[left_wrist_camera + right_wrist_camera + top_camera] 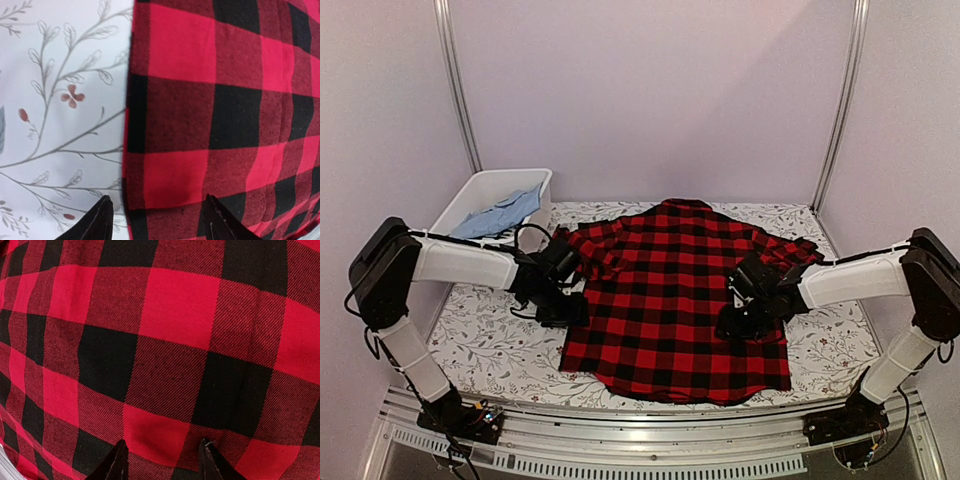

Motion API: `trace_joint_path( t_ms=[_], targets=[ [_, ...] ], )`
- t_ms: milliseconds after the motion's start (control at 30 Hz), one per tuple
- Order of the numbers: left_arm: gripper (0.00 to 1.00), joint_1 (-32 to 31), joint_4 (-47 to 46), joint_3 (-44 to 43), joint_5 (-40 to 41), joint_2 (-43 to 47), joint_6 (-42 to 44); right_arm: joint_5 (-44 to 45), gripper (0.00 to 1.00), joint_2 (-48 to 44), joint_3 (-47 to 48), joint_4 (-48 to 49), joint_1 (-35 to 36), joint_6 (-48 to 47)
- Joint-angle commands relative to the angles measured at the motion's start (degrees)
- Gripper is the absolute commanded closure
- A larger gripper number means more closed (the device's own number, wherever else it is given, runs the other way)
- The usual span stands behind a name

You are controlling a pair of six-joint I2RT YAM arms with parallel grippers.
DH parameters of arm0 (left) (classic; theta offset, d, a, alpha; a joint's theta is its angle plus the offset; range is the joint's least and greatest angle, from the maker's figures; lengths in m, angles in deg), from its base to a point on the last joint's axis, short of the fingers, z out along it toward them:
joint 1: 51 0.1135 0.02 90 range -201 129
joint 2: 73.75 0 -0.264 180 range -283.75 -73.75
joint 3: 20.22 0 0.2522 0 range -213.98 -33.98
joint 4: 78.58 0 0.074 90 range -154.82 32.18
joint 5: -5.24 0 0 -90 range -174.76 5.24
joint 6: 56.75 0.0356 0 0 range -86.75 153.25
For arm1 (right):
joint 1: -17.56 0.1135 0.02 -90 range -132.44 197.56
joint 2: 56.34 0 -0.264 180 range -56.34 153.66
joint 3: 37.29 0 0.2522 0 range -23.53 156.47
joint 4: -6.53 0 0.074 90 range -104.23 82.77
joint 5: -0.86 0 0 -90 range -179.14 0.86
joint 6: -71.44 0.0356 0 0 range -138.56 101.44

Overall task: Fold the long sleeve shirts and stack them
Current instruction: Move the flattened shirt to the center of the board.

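One of the long sleeve shirts (670, 290), in red-and-black buffalo check, lies spread flat in the middle of the floral table cover, collar to the far side and sleeves folded in. My left gripper (563, 305) is low over the shirt's left edge. In the left wrist view the left gripper (157, 220) has its jaws apart, one fingertip (97, 222) over the table cover and the other on the shirt (210, 100). My right gripper (740, 322) sits over the right side of the shirt. The right wrist view shows the right gripper (162, 460) open above flat cloth (165, 340).
A white plastic bin (480, 188) at the back left holds a light blue garment (502, 212). The floral table cover (485, 340) shows on both sides of the shirt. Pale walls with metal posts (458, 85) close in the table.
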Motion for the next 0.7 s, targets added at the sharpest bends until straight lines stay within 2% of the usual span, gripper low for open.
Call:
trace_joint_path(
  t_ms=[0, 333, 467, 667],
  targets=[
    [0.39, -3.98, 0.8, 3.81, -0.4, 0.48, -4.46, -1.75, 0.53, -0.4, -7.38, 0.03, 0.22, 2.02],
    [0.42, -11.59, 3.02, 8.8, -1.86, 5.83, -10.93, -2.23, 0.53, -11.15, -15.72, -5.66, 1.89, 8.29],
    [0.42, -11.85, 7.11, 6.61, 1.29, 8.16, -10.62, 0.11, 0.53, -13.29, -12.61, -9.38, 1.89, 8.11],
    [0.42, -8.7, 10.76, -3.74, 8.39, 6.8, -4.19, 3.5, 0.51, -13.27, -2.98, -10.82, 1.87, 4.52]
  ],
)
